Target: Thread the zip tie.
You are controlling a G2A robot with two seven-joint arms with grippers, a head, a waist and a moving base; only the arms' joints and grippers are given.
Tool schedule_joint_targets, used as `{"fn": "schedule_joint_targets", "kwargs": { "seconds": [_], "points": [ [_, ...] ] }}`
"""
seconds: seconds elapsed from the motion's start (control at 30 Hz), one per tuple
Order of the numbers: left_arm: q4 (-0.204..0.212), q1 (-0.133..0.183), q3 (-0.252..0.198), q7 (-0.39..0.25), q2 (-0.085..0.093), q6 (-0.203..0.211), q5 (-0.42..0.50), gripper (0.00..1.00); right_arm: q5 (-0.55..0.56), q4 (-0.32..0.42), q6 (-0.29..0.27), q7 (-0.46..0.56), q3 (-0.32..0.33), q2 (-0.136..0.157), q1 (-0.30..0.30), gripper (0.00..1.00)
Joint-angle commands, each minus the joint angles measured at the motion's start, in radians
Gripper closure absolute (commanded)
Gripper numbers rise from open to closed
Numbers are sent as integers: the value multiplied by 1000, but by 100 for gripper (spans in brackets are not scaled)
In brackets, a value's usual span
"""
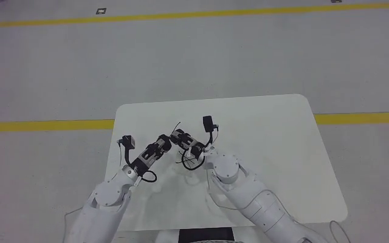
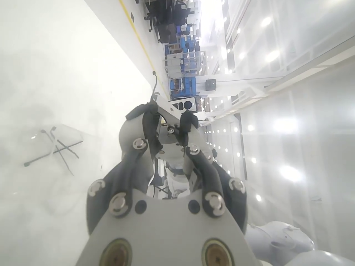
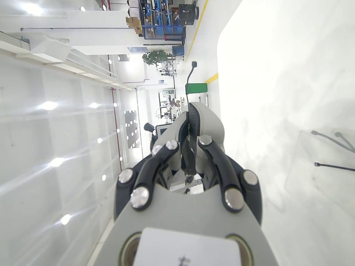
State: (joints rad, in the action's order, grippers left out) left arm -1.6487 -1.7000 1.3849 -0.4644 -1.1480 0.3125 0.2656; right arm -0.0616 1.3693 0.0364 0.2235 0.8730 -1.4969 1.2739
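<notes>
Where the right forearm crosses the near half of the white table (image 1: pixel 273 127), a clear tray (image 3: pixel 310 153) lies flat with spare black ties (image 2: pixel 59 148) crossed in it. From above its walls are almost lost, and the ties are hard to tell from the arm's own cable. Just beyond, above the table, the left gripper (image 1: pixel 164 144) and right gripper (image 1: pixel 180 140) meet tip to tip. The right gripper's ribbed pads (image 3: pixel 191 123) are pressed together on the zip tie (image 3: pixel 189 89), whose strand runs on past them to its square head. The left gripper has not yet closed on anything, since its jaws are still apart among the other arm's parts. Farthest off, a yellow floor stripe (image 1: pixel 55 126) passes behind the table.
</notes>
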Motion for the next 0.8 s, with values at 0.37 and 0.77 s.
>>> {"fn": "schedule_joint_targets", "kwargs": {
  "seconds": [0.37, 0.77],
  "points": [
    [3, -5, -1, 3, 4, 2, 8, 83, 19, 21, -9, 3, 1, 0, 17, 100],
    [0, -9, -3, 13, 8, 0, 0, 95, 29, 31, -9, 11, 4, 1, 28, 100]
  ]
}}
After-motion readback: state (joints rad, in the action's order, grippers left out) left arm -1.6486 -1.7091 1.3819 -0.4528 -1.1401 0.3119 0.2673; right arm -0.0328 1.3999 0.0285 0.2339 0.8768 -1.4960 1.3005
